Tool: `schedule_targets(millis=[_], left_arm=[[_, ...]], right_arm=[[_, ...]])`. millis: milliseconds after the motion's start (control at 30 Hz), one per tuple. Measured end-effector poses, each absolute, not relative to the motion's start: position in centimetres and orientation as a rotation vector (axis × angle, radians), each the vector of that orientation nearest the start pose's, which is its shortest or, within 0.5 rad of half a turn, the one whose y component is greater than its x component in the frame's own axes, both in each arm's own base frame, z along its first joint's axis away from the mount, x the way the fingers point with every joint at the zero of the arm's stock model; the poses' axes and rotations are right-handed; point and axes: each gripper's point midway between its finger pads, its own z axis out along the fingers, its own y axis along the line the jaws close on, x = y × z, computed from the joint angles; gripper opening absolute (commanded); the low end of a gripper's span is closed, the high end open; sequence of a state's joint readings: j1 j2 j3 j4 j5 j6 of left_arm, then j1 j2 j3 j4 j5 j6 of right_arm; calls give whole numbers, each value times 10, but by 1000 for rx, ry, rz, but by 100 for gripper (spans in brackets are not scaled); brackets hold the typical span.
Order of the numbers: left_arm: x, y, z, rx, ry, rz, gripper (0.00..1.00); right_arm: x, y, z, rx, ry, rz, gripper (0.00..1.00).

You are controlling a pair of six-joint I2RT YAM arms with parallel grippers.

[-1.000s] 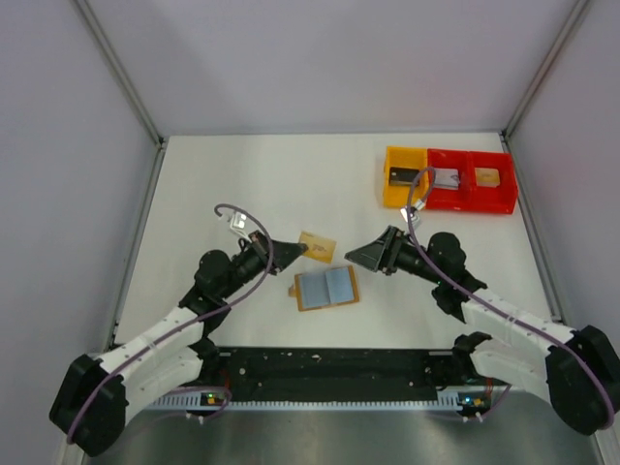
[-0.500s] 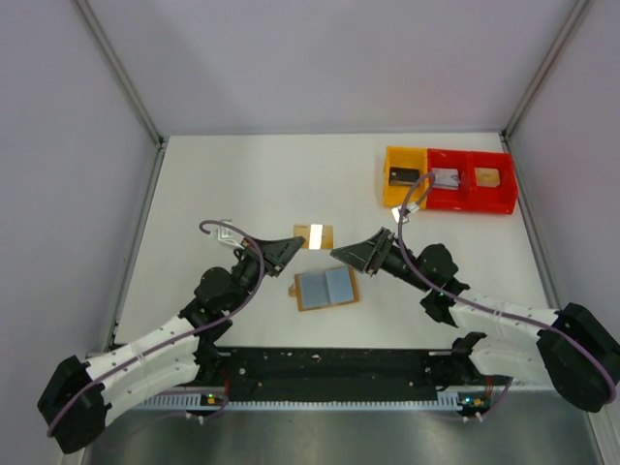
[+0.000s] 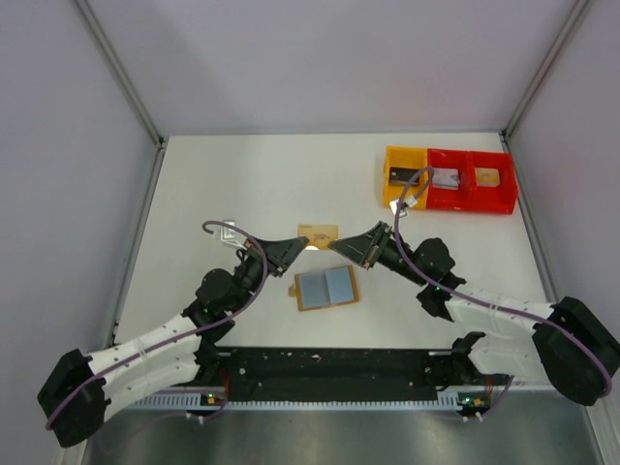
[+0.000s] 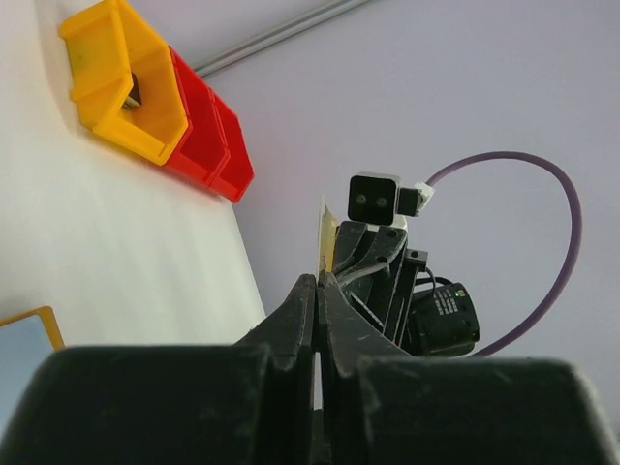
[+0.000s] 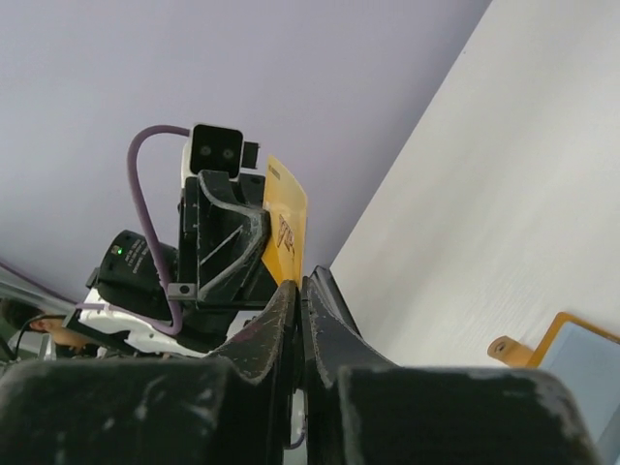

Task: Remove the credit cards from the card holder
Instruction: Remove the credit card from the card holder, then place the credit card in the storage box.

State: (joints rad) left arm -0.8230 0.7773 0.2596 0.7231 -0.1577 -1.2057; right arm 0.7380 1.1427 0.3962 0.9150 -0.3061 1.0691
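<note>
The card holder [image 3: 326, 289] lies open and flat on the table, tan rim around two pale grey-blue inner faces; I cannot tell whether those faces are credit cards. Just behind it, a thin tan-yellow card [image 3: 320, 233] hangs above the table between both arms. My left gripper [image 3: 300, 244] is shut on the card's left end, my right gripper [image 3: 342, 245] on its right end. The left wrist view shows the card's edge [image 4: 327, 237] rising from my shut left gripper [image 4: 318, 279]. In the right wrist view the card [image 5: 287, 228], with red print, stands up from my shut right gripper [image 5: 300, 281].
A yellow tray [image 3: 405, 177] and a red tray [image 3: 472, 180] stand side by side at the back right, each holding small rectangles. Grey walls close in the left, right and back of the table. A corner of the card holder [image 5: 572, 354] shows in the right wrist view.
My right gripper has moved left to the card and shut on its free end. My left gripper has kept hold and turned the card level.
</note>
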Motion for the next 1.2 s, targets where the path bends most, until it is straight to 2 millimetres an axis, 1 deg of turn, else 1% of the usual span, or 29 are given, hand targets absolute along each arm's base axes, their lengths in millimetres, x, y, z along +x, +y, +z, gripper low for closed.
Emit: schedule_targets(millis=[67,167,200,267,333,467,500,533,600,700,733,800,867,900,933,1033,1100,1200], left_arm=[[214,-246,266,-437,1497,-1549,28],[212,-246,266,-391,1497,-1525,50],[212,-247,266,-367,1498,-1512,52],[209,-247,267,-306,1509,-1487,61],[207,-246,274,-238,1518,-1448,64],[207,-243,301,-87,1524,-1362,66],[207,-242,307,-59,1524,-1349,64],[210,-240,314,3,1539,-1320,64],[214,-239,314,61,1563,-1315,61],[218,-239,300,116,1616,-1342,59],[219,-241,292,135,1644,-1363,58],[216,-245,280,168,1690,-1405,54],[208,-251,273,218,1723,-1465,47],[203,-254,273,244,1729,-1491,39],[199,-256,274,267,1729,-1514,31],[191,-258,279,312,1710,-1556,0],[188,-258,281,330,1700,-1568,0],[187,-259,283,332,1693,-1577,0]], right_arm=[[208,308,251,-22,1646,1667,0],[208,308,254,-31,1644,1668,0],[207,308,254,-37,1646,1666,0],[205,306,255,-57,1653,1661,0],[201,302,256,-89,1661,1656,0],[197,298,265,-172,1660,1646,0],[192,298,273,-237,1650,1652,0],[192,298,274,-240,1649,1653,0],[187,298,276,-279,1652,1662,0],[182,299,275,-317,1658,1674,0],[181,299,275,-329,1661,1677,0],[178,299,272,-342,1672,1681,0],[177,300,270,-349,1684,1686,0],[176,299,270,-353,1687,1688,0],[176,299,269,-357,1691,1686,0],[176,299,266,-362,1701,1683,0],[176,298,266,-364,1704,1680,1],[178,298,265,-358,1705,1671,21]])
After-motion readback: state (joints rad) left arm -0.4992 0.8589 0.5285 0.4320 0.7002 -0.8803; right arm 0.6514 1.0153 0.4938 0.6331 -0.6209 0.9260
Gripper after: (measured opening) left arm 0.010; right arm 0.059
